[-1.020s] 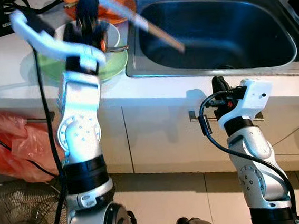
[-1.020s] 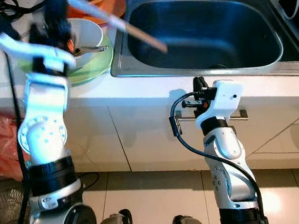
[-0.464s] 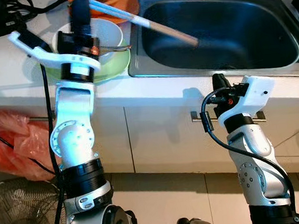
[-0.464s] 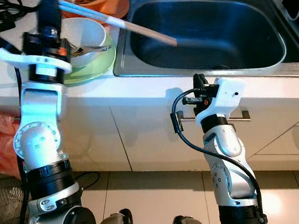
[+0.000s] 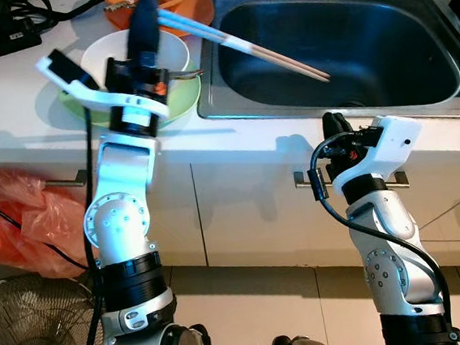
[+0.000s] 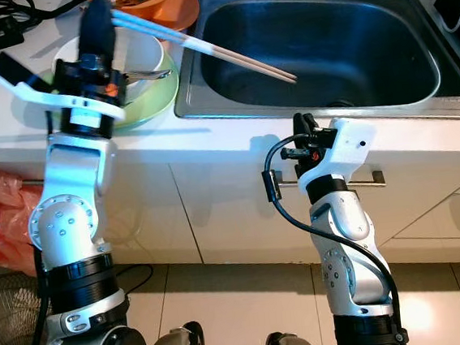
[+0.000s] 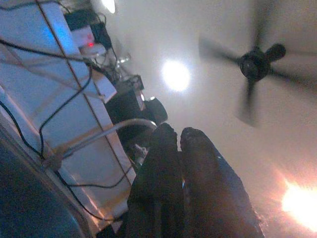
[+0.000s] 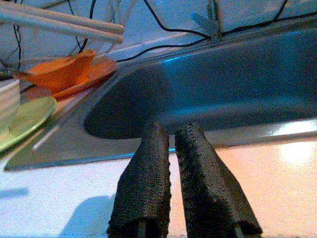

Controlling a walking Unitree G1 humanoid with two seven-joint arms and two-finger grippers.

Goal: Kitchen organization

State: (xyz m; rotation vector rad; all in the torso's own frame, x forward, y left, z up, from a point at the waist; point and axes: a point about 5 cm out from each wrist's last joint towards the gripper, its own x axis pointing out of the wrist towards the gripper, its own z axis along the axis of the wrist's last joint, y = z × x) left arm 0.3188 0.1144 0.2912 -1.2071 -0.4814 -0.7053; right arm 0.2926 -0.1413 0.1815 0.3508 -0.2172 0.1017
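Left gripper (image 5: 144, 22): raised over the counter beside the sink, fingers closed on a pair of chopsticks.
Chopsticks (image 5: 259, 51): slanted, tips extending out above the steel sink (image 5: 443, 95) basin.
White bowl (image 5: 104, 54): on a green plate (image 5: 173, 106), just below the left gripper.
Orange dish (image 6: 167, 7): behind the bowl, near the sink corner.
Right gripper (image 8: 173, 136): low at the counter edge, fingers nearly together, holding nothing.

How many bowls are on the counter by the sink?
2. A white bowl sits on the green plate left of the sink. An orange bowl sits behind it on an orange plate, partly cut off by the frame's top edge. Others may be hidden.
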